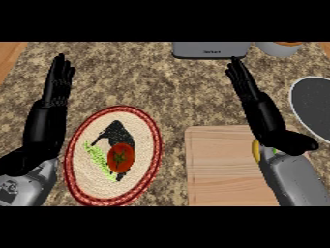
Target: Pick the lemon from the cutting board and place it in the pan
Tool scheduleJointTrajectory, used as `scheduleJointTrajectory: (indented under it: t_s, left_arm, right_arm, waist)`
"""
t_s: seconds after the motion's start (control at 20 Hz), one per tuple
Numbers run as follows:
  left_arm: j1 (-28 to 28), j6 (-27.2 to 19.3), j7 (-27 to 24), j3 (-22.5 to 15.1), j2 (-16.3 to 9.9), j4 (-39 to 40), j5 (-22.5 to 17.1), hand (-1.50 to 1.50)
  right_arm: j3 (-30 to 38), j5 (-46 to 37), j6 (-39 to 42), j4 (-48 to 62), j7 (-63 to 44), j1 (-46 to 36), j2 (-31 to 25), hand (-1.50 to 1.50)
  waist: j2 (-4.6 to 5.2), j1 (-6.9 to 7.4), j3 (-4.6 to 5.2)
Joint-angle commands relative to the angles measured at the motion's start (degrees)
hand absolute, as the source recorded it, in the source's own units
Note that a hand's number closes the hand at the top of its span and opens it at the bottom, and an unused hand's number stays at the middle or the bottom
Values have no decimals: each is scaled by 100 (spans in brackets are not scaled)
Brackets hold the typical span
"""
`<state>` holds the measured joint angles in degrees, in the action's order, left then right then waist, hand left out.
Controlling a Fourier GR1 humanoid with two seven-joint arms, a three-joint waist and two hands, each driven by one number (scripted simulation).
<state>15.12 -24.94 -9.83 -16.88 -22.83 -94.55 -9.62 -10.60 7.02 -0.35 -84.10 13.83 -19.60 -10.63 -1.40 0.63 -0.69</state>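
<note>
A wooden cutting board (221, 167) lies at the lower right of the counter. Only a yellow sliver of the lemon (255, 149) shows at the board's right side; my right wrist hides the rest. My right hand (263, 111) is open with straight fingers pointing away, above the board's far right corner and over the lemon. The pan (323, 109), dark inside with a pale rim, sits at the right edge, just right of that hand. My left hand (47, 116) stays open with fingers up at the left, holding nothing.
A round woven plate with a red rim (144, 121) lies between the hands, carrying a tomato (121, 157), green leaves and a dark shape. A grey appliance (210, 49) and a pale cup (278, 48) stand at the far edge. Wooden strips border both sides.
</note>
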Motion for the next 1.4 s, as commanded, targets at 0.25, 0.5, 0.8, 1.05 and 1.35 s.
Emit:
scheduleJointTrajectory:
  t_s: [0.25, 0.5, 0.8, 1.05, 1.35]
  left_arm:
    - [-784, 375, 193, -468, 429, 258, -341, 0]
    - [-1187, 716, -62, -506, 563, 392, -648, 0]
    - [-848, 825, 13, -477, 791, 817, -520, 0]
    - [-1075, 972, 213, -371, 581, 329, -476, 0]
    - [-989, 1212, -198, -259, 688, 926, -474, 0]
  right_arm:
    - [812, 1954, 3119, -321, 494, 142, -1592, 150]
    - [1948, 1320, 3280, 829, 1696, 1443, -2731, -150]
    - [2156, -32, 3425, 1404, 3071, 1413, -3434, -150]
    - [1740, -474, 3224, 957, 2381, 1120, -3608, -150]
    - [863, -1532, 2861, 409, 1580, 696, -3650, -150]
  waist:
    - [169, -160, 58]
    - [169, -213, 52]
    - [157, -104, 64]
    - [135, -43, 69]
    - [154, -1, 74]
